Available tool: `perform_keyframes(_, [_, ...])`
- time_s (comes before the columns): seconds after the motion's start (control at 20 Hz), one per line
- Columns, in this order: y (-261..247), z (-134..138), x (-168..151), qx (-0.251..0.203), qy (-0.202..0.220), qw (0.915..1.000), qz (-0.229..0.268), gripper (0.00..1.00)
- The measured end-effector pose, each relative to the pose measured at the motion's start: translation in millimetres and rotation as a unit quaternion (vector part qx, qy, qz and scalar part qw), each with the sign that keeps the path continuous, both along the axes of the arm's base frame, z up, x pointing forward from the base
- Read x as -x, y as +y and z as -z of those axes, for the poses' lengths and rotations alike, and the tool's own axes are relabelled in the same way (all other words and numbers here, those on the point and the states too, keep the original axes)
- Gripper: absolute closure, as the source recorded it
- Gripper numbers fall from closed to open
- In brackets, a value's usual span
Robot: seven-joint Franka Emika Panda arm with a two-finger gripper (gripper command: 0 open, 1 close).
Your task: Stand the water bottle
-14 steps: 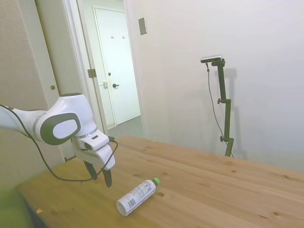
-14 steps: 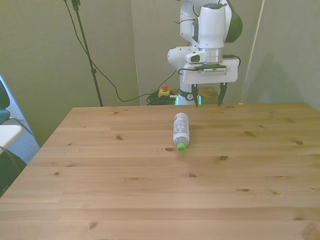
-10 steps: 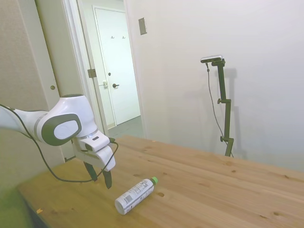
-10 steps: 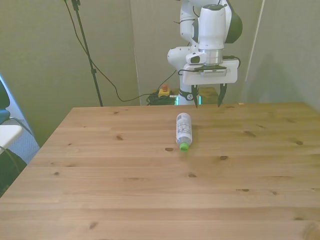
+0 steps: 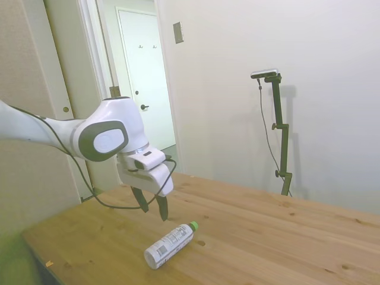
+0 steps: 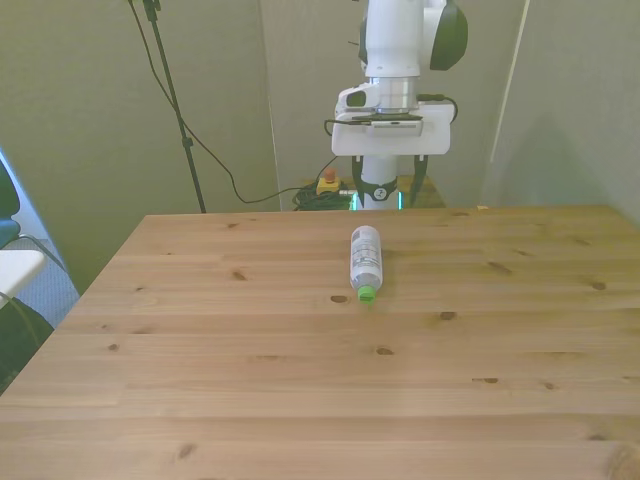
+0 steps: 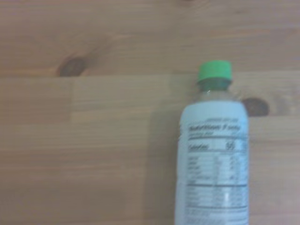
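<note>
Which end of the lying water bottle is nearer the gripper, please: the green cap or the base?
The base: the water bottle lies with its green cap pointing away from the open gripper.

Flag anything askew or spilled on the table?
Only the water bottle: it lies on its side on the wooden table, green cap on and pointing away from the robot. No spill or damage visible. The gripper hangs above it, fingers open.
</note>
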State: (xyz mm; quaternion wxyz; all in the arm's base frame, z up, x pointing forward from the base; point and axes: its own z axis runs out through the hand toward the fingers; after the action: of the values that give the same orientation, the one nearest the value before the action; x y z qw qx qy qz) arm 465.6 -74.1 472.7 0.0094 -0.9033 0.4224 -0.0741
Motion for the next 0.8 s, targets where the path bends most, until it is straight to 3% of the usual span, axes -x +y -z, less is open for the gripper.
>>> perform_keyframes(0.35, [-24,29,-69,0.018,-0.008,0.9998,-0.002,0.00])
perform_keyframes(0.8, [-26,79,-109,0.026,0.017,0.9995,-0.003,0.00])
